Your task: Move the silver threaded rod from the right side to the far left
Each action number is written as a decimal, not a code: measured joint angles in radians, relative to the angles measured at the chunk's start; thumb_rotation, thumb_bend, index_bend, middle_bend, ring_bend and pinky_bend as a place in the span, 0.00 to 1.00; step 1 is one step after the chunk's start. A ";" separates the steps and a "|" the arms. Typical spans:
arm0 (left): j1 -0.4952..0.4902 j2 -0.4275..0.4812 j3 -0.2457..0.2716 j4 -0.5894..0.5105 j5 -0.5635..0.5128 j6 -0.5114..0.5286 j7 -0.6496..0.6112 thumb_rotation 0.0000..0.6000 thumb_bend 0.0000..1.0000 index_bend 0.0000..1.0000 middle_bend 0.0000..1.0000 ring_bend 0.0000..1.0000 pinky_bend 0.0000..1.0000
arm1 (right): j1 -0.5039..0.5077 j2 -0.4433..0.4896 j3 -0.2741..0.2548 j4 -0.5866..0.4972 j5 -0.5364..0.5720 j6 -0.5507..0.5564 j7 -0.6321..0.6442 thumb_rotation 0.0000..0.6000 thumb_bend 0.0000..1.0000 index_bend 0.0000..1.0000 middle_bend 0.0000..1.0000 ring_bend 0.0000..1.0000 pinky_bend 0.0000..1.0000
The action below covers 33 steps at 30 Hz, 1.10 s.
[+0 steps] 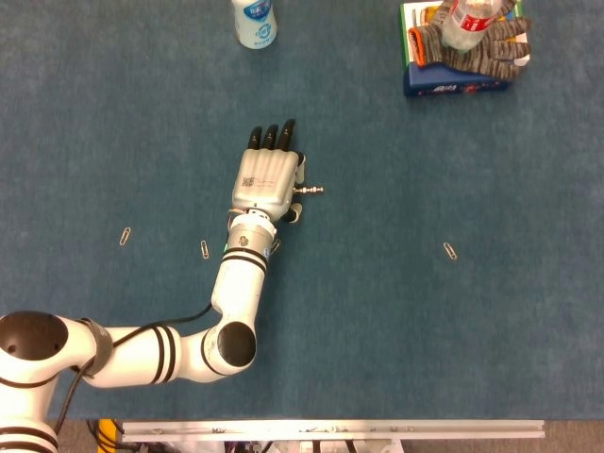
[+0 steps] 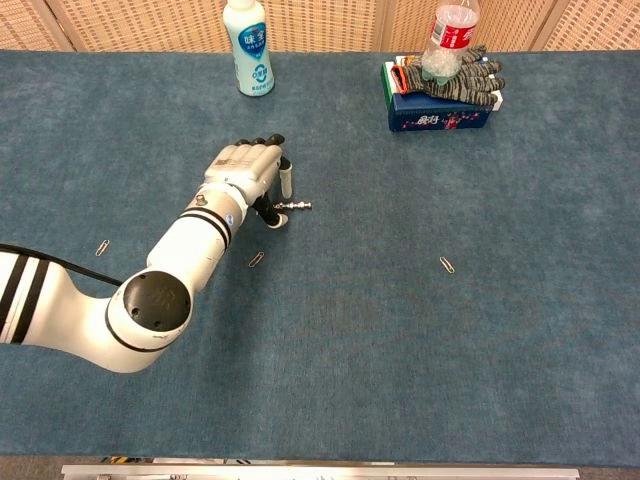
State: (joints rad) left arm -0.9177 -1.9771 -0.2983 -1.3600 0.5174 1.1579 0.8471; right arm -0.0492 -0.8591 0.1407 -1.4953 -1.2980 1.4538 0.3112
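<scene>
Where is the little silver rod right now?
The rod lies on the table near its middle in both views, just right of the left hand, whose fingers reach its near end.

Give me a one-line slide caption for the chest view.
Left hand reaches over the silver threaded rod lying on the blue tabletop.

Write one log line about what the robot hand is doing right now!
left hand over near end of silver threaded rod | grip: cannot tell | rod lies on table | right hand: not in view
</scene>
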 measured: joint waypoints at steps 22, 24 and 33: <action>0.005 -0.036 -0.030 0.040 0.015 0.000 -0.025 1.00 0.23 0.49 0.00 0.00 0.00 | -0.003 -0.010 -0.001 0.017 -0.002 -0.008 0.013 1.00 0.17 0.23 0.11 0.00 0.00; 0.007 -0.037 -0.033 0.041 0.017 -0.001 -0.029 1.00 0.23 0.50 0.00 0.00 0.00 | -0.003 -0.010 -0.001 0.018 -0.002 -0.009 0.014 1.00 0.17 0.23 0.11 0.00 0.00; 0.009 -0.037 -0.030 0.047 0.014 -0.012 -0.020 1.00 0.26 0.50 0.00 0.00 0.00 | -0.002 -0.014 -0.002 0.021 -0.003 -0.014 0.015 1.00 0.17 0.23 0.11 0.00 0.00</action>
State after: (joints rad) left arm -0.9088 -2.0145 -0.3284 -1.3125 0.5311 1.1455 0.8275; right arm -0.0510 -0.8728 0.1386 -1.4740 -1.3015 1.4398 0.3258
